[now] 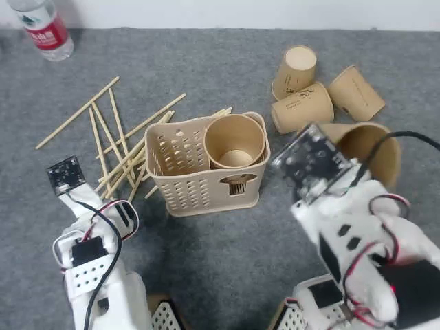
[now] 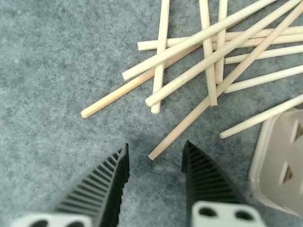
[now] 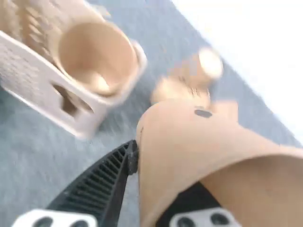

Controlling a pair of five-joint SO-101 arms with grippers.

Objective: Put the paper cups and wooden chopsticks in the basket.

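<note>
The black ribbed left gripper (image 2: 156,150) is hanging, jaws apart, beside the beige slotted plastic basket (image 1: 206,187), while the right gripper (image 3: 158,175) is clamping a tan paper cup (image 3: 203,146) at the basket's other side.

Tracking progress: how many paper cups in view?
5. One tan paper cup stands in the beige plastic basket; three lie clustered on the grey carpet: far cup, near cup, rightmost cup; held cup in the right gripper. Nested ones may be hidden.

Plastic water bottle (image 1: 43,27) on grey carpet (image 1: 206,268).
</note>
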